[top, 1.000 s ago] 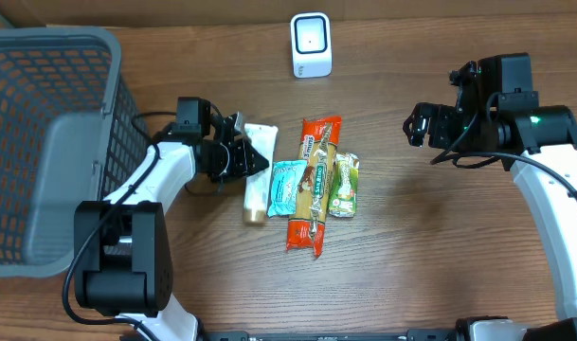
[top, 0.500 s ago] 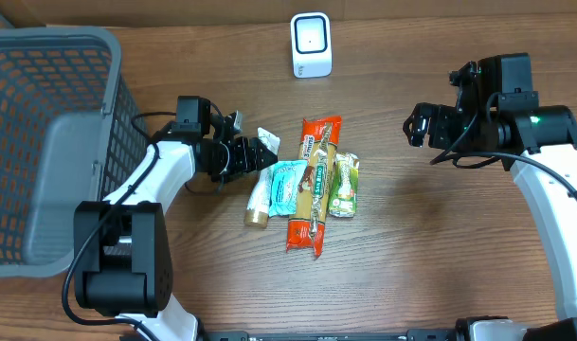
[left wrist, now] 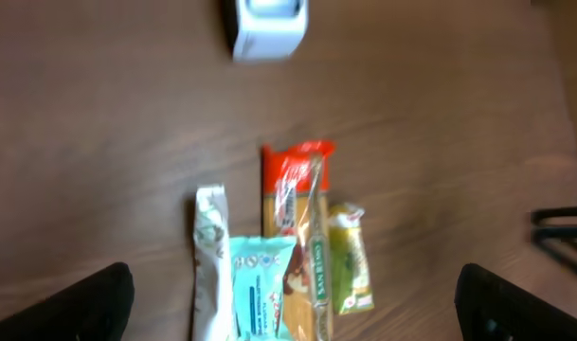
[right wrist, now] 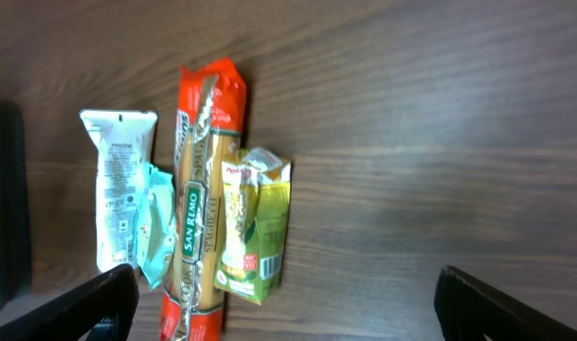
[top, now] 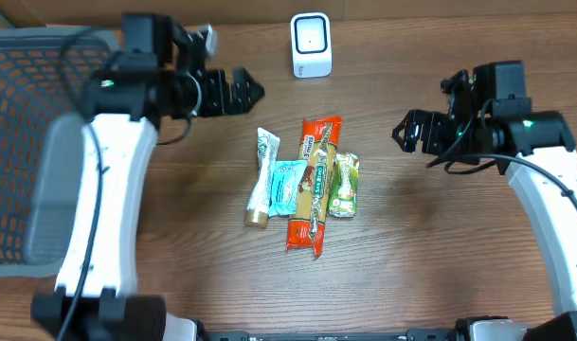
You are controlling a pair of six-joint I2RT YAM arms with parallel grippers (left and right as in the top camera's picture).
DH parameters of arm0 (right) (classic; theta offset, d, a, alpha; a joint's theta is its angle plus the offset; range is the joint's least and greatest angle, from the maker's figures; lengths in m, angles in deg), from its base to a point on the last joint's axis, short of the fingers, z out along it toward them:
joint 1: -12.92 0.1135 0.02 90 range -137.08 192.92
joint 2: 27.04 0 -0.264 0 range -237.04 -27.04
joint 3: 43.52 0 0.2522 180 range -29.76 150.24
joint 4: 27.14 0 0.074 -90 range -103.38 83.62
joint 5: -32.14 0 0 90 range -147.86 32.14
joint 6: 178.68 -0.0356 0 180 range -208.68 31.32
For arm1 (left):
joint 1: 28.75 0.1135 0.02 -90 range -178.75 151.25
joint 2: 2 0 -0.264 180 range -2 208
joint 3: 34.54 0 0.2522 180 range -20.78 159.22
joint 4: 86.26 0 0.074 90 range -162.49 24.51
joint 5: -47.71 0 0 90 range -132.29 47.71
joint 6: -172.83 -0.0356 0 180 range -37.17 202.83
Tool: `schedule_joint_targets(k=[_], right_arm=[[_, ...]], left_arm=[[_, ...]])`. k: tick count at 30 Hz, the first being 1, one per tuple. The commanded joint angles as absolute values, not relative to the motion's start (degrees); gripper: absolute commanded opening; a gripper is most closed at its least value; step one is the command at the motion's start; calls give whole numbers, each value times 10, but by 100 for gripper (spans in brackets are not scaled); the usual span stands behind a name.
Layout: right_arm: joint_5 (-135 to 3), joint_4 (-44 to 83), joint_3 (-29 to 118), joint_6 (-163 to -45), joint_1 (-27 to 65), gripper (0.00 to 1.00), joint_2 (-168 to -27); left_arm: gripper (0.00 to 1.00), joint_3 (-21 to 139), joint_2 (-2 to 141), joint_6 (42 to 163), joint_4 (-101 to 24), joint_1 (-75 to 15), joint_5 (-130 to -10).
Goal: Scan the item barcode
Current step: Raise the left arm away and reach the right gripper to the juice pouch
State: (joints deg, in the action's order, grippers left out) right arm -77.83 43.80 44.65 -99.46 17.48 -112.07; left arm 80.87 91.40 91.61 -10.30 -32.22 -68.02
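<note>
Both jaws stand apart, empty. Packets (top: 316, 185) between them lie touching, tube (top: 261, 180) alongside; risk: a grab catches two, or barcode misses the scanner (top: 311, 44).

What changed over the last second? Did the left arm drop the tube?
Yes. The left pincer opened, let go of the tube and lifted high above the table; the tube now lies tilted against the teal packet. The right pincer edged slightly left, open. Scanner and the other packets stayed put.
</note>
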Motion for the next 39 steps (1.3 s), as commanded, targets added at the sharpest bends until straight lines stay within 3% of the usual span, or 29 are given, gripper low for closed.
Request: schedule_joint_targets(k=[1,18,26,39], right_arm=[[-804,424,416,-1011,187,100,-1122],[-703,349,398,-1037,335,93,-1249],[-703,351,405,-1041,361,87,-1337],[-629,370,405,-1038,354,86,-1342]], left_arm=[[100,839,883,901,-92,-329,-657],[100,838,884,901,-93,-329,-656],[100,838,886,901,-93,-329,-656],[99,838,887,901,-93,-329,-656]])
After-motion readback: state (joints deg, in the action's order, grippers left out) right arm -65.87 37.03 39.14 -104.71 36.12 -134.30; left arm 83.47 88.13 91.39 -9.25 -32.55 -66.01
